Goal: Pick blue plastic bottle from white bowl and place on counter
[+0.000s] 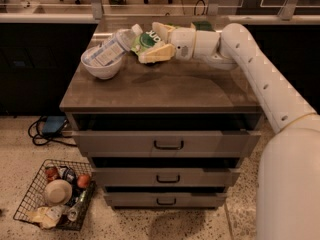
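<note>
The blue plastic bottle lies tilted in the white bowl at the back left of the counter. Its white cap sticks out over the bowl's right rim. My gripper is just right of the cap, a little above the counter. Its cream fingers are spread open and hold nothing. A green snack bag lies behind and between the fingers. My white arm reaches in from the right.
Three grey drawers with dark handles sit below the counter top. A wire basket of clutter stands on the floor at the lower left, with a cable behind it. A ledge with glass panels runs behind the counter.
</note>
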`<state>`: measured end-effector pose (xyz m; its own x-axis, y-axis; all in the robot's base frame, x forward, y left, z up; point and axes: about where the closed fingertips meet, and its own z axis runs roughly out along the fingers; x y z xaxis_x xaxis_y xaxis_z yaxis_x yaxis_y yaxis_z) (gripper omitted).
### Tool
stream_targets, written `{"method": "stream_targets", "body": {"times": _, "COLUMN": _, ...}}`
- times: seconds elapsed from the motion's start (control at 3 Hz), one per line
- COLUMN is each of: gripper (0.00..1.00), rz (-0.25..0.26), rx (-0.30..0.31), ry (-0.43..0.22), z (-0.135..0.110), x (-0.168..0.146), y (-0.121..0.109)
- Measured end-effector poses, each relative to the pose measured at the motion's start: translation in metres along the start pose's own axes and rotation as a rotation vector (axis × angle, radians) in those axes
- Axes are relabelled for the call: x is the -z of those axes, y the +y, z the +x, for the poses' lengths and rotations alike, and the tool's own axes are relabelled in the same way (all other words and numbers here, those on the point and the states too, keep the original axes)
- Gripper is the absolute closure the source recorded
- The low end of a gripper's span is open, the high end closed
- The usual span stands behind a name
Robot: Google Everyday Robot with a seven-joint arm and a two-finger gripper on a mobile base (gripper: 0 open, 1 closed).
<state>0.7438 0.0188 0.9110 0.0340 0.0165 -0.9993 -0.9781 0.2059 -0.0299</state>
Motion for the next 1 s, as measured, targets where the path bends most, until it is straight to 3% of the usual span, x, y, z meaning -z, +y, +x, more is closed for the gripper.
{"method": "stream_targets", "body": {"times": 0.67, "gripper": 0.0, "rz": -0.074, "rx": -0.014, "ry": -0.03, "z": -0.001, "x": -0.039, "y": 0.007}}
{"method": "stream_targets", "body": {"times": 1.0, "gripper": 0.0, "rz": -0.087, "rx": -0.016, "ry": -0.033, "z": -0.002, "x": -0.045, "y": 0.011}}
